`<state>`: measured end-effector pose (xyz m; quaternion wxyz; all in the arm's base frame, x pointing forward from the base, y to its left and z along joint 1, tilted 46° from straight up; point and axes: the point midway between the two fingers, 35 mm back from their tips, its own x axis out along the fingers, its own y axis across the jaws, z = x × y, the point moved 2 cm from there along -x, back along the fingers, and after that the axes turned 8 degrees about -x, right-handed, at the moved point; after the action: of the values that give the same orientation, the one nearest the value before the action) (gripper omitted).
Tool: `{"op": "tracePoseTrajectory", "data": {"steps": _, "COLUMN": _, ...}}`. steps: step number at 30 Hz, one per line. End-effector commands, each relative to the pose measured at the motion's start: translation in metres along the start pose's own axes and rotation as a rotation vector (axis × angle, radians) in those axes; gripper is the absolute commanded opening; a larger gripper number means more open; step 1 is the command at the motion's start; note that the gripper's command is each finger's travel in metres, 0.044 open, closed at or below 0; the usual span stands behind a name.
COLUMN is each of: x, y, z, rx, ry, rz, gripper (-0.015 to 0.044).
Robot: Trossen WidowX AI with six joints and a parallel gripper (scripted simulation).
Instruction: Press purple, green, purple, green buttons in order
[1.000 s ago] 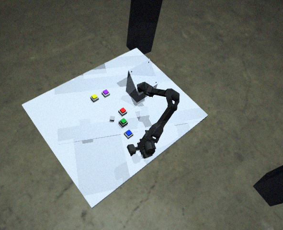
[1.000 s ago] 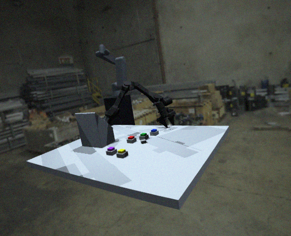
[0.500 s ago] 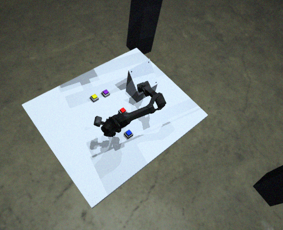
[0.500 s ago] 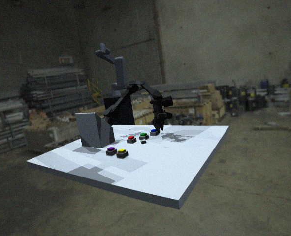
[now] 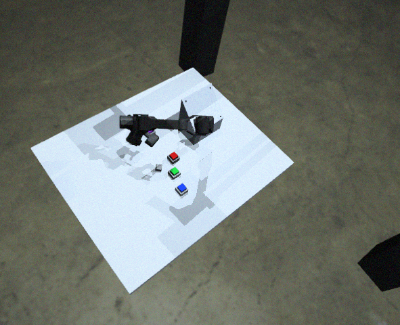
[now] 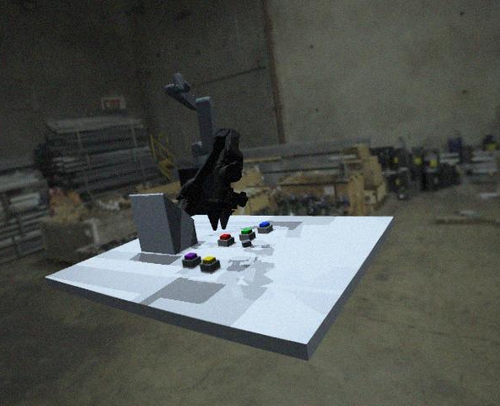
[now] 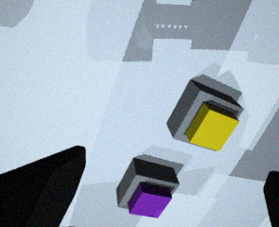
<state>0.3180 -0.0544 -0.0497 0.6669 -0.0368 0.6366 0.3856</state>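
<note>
The purple button [image 5: 150, 131] [image 6: 190, 255] [image 7: 149, 200] stands on its dark base, partly hidden by the arm in the top view. In the wrist view it lies low in the picture, between the two fingers in outline. My gripper [image 6: 219, 227] [image 7: 177, 169] is open and empty, pointing down. It hangs in the air above the table, not touching any button. The green button [image 5: 174, 170] [image 6: 246, 230] stands between the red and blue buttons, is raised, and is out of the wrist view.
The yellow button [image 6: 209, 260] [image 7: 213, 127] stands beside the purple one. The red button [image 5: 173, 155] [image 6: 225, 237] and blue button [image 5: 181, 187] [image 6: 264, 224] flank the green. A small grey block [image 5: 158, 168] [image 6: 246, 244] lies near the green button. A grey wedge [image 6: 153, 225] stands by the arm's base.
</note>
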Motion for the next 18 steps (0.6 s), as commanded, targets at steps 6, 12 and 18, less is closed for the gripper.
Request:
{"op": "tracePoseTrajectory", "data": {"steps": 6, "x": 0.016, "y": -0.014, "z": -0.106, "rx": 0.233, "ry": -0.079, "rz": 0.239, "gripper": 0.0400}}
{"op": "tracePoseTrajectory", "data": {"steps": 12, "x": 0.011, "y": -0.015, "z": -0.128, "rx": 0.319, "ry": -0.129, "rz": 0.261, "gripper": 0.0400}}
{"op": "tracePoseTrajectory", "data": {"steps": 18, "x": 0.070, "y": 0.000, "z": -0.118, "rx": 0.318, "ry": -0.131, "rz": 0.262, "gripper": 0.0242}}
